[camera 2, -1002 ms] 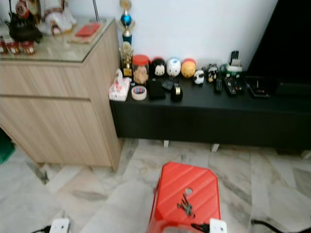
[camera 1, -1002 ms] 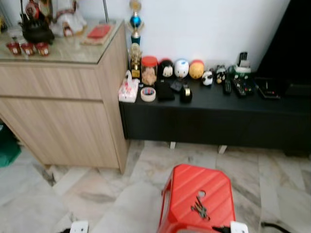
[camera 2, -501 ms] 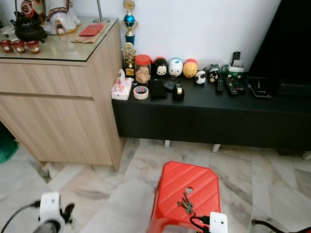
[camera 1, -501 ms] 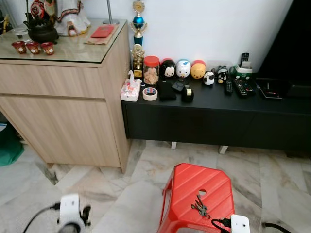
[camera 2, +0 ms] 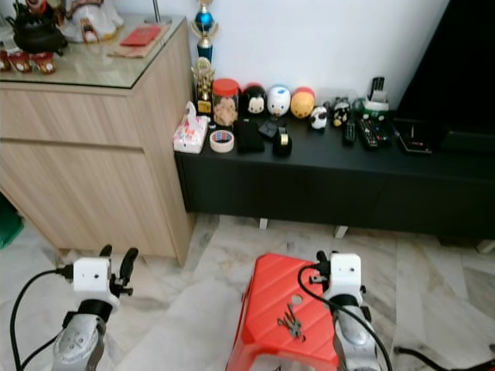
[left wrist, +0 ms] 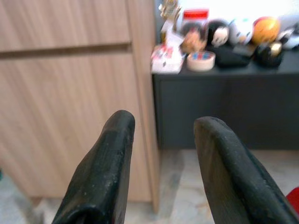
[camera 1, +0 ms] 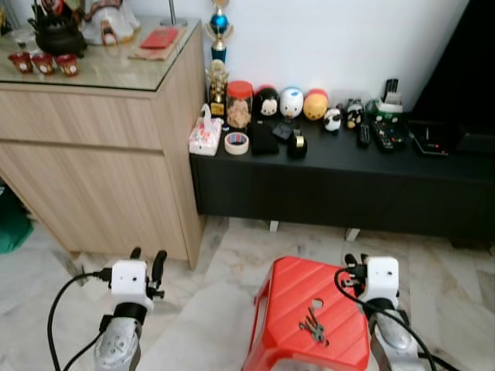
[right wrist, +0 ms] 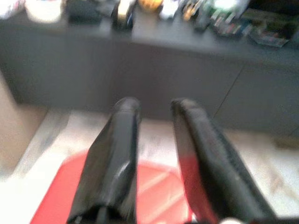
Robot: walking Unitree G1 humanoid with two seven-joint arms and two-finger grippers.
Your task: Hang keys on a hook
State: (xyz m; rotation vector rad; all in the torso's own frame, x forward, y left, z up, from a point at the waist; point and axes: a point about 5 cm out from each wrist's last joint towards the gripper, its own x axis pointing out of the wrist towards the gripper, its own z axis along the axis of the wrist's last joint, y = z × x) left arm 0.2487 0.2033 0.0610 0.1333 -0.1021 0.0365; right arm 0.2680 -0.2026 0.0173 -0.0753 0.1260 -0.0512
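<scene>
Fingers of the right gripper (right wrist: 152, 109) stand parted with a narrow gap between them and nothing held; the gripper hovers above the far right edge of the red stool (camera 1: 288, 297), pointing toward the black TV console (camera 1: 433, 182). The left gripper (left wrist: 161, 128) is spread wider, also empty, and sits well to the left of the stool over the marble floor (camera 1: 224, 255), facing the wooden cabinet (camera 1: 100, 185). The keys (camera 1: 313, 326) lie flat on the stool's seat, near its middle and just toward the near edge from the round hole (camera 1: 315, 304) in the seat. They appear as a small dark bunch with a ring and several thin pieces splayed out; individual keys are too small to separate. Risk assessment: the bunch lies low and flat on a ridged plastic seat, so a narrow finger opening may close on one loose piece only, letting the rest swing or slip free. A descent that meets the seat off-centre could push the bunch along the ridges toward the hole or over the seat edge onto the floor. The stool looks light; contact at its right edge could tip or shift it. No hook can be identified, so the hanging point would have to be located before any carry.
</scene>
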